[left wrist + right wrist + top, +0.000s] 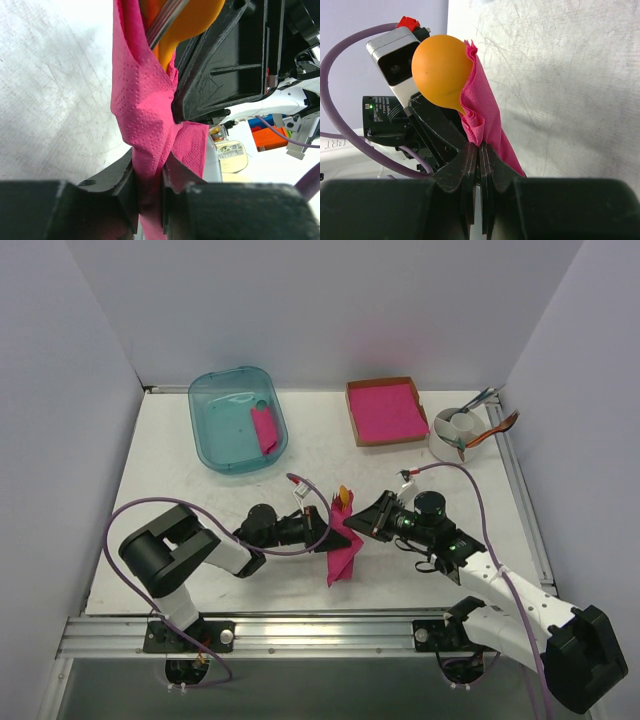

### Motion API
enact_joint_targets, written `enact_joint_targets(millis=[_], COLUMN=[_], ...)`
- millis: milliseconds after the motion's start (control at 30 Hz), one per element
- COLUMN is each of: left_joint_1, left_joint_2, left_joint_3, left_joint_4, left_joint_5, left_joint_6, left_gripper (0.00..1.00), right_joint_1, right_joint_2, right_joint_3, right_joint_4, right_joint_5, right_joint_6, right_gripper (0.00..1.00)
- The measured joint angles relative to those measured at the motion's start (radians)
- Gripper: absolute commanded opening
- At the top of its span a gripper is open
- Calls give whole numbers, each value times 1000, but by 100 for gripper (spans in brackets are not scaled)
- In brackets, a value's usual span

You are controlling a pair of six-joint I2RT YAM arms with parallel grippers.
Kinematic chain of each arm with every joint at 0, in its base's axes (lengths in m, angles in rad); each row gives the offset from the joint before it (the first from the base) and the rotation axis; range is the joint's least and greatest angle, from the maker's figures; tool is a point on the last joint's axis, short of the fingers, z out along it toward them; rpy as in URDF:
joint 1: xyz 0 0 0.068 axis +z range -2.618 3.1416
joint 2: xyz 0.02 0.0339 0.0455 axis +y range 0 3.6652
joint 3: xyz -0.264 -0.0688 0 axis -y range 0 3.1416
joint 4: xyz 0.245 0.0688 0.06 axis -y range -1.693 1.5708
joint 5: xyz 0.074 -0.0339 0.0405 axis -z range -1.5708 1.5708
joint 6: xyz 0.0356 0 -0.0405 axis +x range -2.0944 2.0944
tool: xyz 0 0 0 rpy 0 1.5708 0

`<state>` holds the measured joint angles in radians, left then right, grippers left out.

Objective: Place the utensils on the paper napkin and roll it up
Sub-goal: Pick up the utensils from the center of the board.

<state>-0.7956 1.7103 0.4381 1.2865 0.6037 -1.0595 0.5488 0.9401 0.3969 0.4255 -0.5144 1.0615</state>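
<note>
The paper napkin (343, 552) is a bunched magenta roll held up off the table between both arms. The orange spoon (345, 495) sticks out of its top end; its round bowl (442, 70) shows large in the right wrist view. The silver fork (165, 22) lies against the spoon (197, 20) inside the napkin (142, 105). My left gripper (325, 532) is shut on the lower part of the roll, its jaws (149, 185) pressing the paper from both sides. My right gripper (362, 520) is shut on a fold of the napkin (487, 117), pinched at its fingertips (480, 150).
A teal bin (215, 435) with a pink wad stands at the back left. A brown cardboard tray (352, 410) of pink sheets sits at the back middle. A white bowl (445, 430) with teal-handled cutlery is at the back right, near the table's right edge.
</note>
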Motion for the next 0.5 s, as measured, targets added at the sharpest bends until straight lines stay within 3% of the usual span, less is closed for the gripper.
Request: enact_joint_targets(millis=[167, 500], left_joint_1=[0, 2], left_joint_2=[6, 6], left_joint_3=[3, 3], left_joint_4=[0, -3], left_joint_5=[5, 15], left_joint_6=[-6, -6], left_gripper=[20, 6], right_joint_1=[0, 0], right_joint_2=[-4, -70], right_joint_3=[-1, 17], right_joint_4=[-12, -128], right_joint_5=[7, 80], right_joint_6=[-16, -89], right_gripper=[2, 36])
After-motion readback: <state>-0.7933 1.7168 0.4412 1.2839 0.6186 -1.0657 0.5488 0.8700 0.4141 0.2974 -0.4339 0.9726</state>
